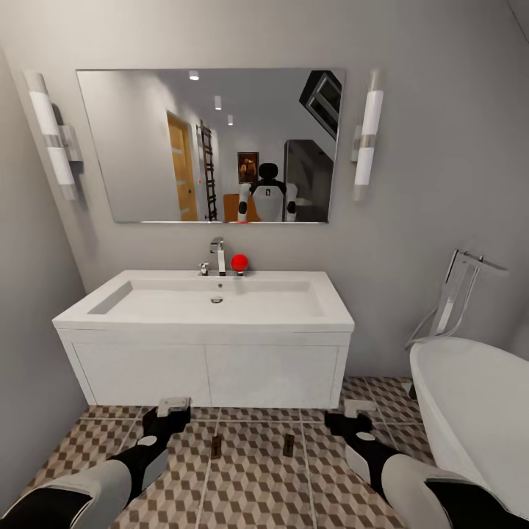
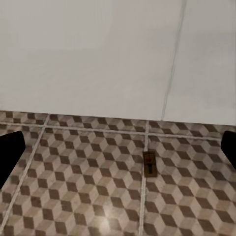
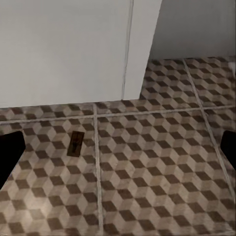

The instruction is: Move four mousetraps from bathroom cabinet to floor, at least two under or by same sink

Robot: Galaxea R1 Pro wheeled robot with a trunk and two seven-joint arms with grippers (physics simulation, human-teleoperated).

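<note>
Two mousetraps (image 1: 216, 446) (image 1: 289, 443) lie on the tiled floor (image 1: 250, 485) before the sink (image 1: 206, 312). Both grippers (image 1: 173, 406) (image 1: 351, 411) hover empty, fingers apparently spread. A careless base move could knock the traps away.

two mousetraps lie side by side on the bathroom floor (image 1: 250, 485) just before the bathroom sink (image 1: 206, 323): one mousetrap (image 1: 217, 446) to the left, the other mousetrap (image 1: 289, 444) to the right. a bathtub (image 1: 477, 411) stands right of the sink.

Two small brown mousetraps, one to the left (image 1: 216, 446) and one to the right (image 1: 289, 444), lie flat on the cube-patterned floor (image 1: 257, 485) just before the white wall-hung sink (image 1: 206, 323).
</note>
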